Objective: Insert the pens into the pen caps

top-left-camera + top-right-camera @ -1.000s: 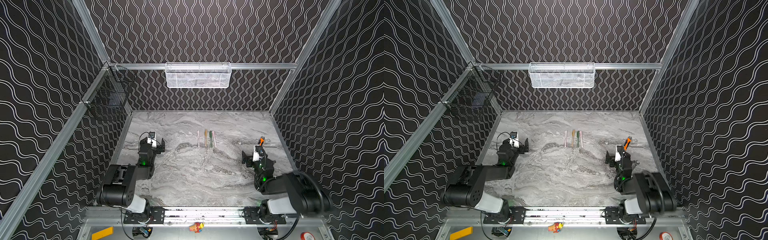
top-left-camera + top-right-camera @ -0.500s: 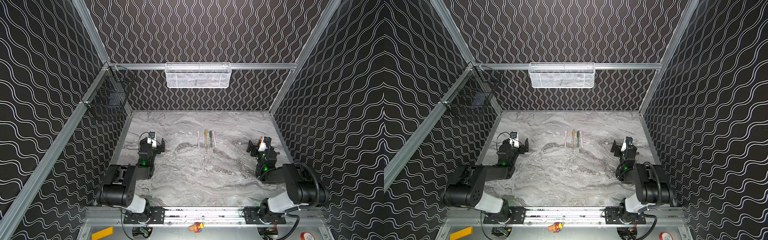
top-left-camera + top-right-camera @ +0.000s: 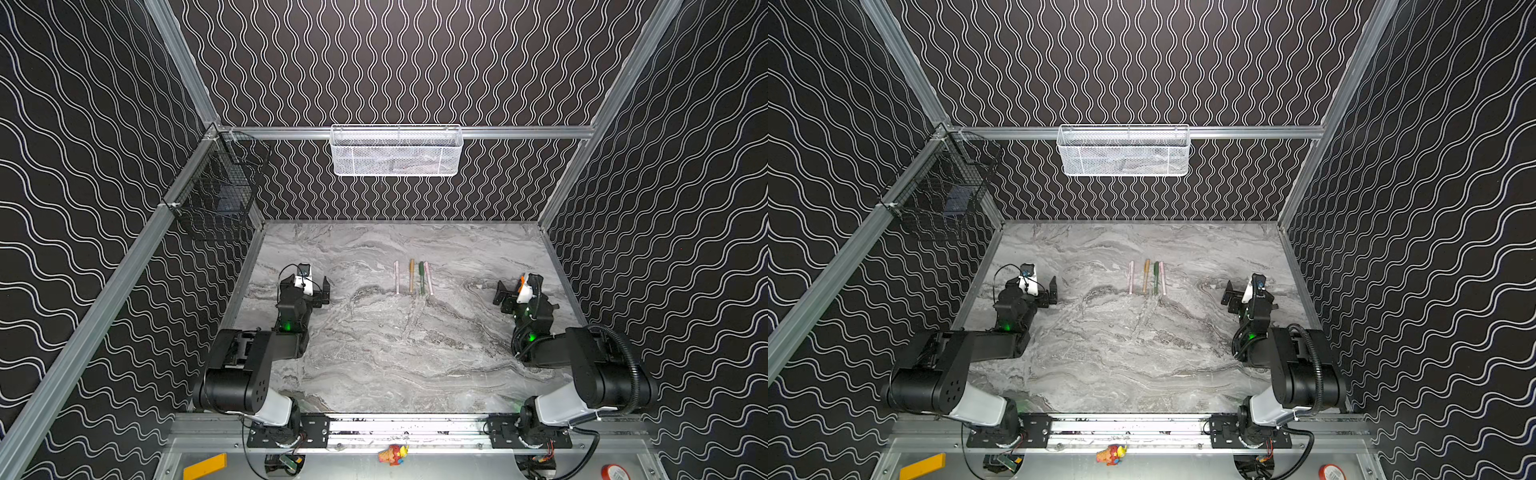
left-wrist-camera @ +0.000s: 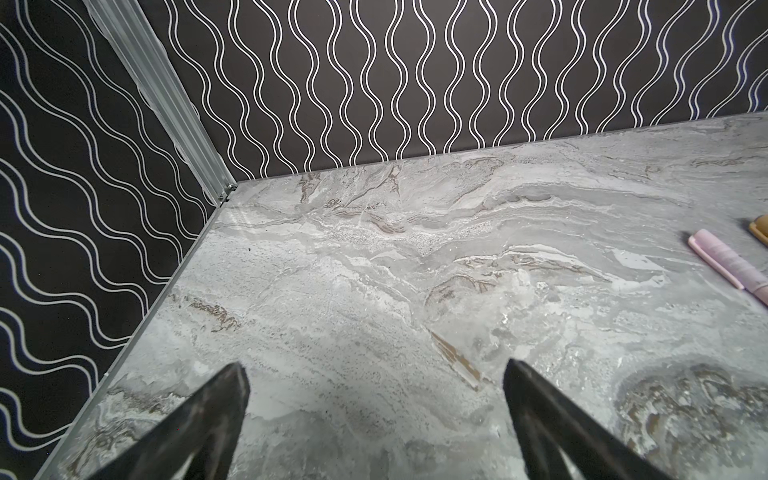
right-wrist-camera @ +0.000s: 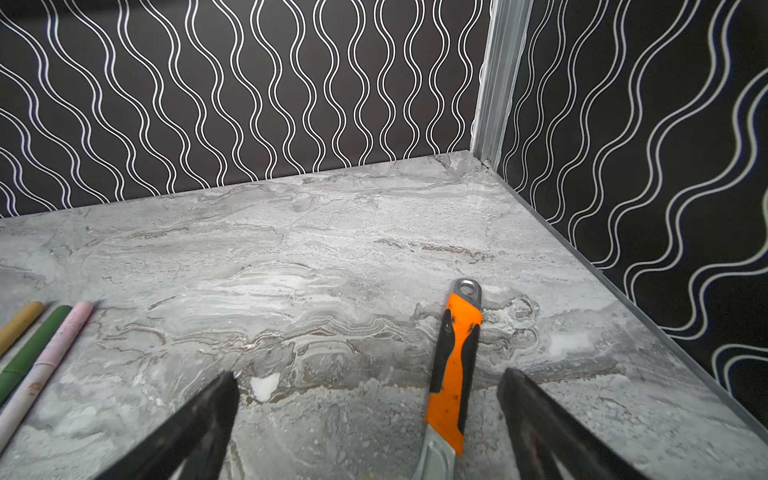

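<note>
A grey marbled tabletop (image 3: 374, 353) is enclosed by black walls (image 3: 83, 166) patterned with white wavy lines. Left of the row of pens (image 3: 412, 277) and slightly nearer, the left end effector (image 4: 374, 374) is held spread and empty above bare tabletop. Right of the row, the right end effector (image 5: 368, 382) is likewise spread wide. An orange-handled tool (image 5: 455, 374) is seen lying flat on the tabletop beneath it, ungripped. The four pens are laid side by side, well apart from both end effectors: pink, gold, green, pink. The pen caps (image 4: 715, 257) appear seated on them. Beyond the row, a white mesh basket (image 3: 397, 151) is hung on the back wall.
</note>
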Controlling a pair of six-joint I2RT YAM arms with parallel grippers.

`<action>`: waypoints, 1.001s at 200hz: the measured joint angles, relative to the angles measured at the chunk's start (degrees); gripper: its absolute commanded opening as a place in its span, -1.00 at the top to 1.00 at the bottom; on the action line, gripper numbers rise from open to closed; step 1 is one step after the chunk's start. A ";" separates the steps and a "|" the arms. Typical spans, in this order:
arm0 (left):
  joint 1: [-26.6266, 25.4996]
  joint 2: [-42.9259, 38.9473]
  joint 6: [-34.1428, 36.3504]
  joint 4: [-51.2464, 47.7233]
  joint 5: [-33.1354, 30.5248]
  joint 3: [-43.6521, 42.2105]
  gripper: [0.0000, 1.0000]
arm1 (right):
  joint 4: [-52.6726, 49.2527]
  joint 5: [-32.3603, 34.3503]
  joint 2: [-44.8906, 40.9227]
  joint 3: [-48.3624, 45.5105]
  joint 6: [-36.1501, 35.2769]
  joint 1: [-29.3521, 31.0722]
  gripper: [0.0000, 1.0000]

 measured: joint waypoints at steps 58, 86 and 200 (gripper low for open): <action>0.00 0.00 0.00 0.00 0.00 0.00 -0.98 | 0.02 -0.02 0.00 -0.07 -0.02 0.00 -0.99; 0.00 0.00 0.00 0.00 0.00 0.00 -0.98 | 0.00 -0.02 0.00 -0.07 -0.04 0.00 -0.99; 0.00 0.20 0.02 -0.24 1.11 0.68 -0.98 | 0.00 -0.02 0.00 -0.07 -0.04 0.00 -0.99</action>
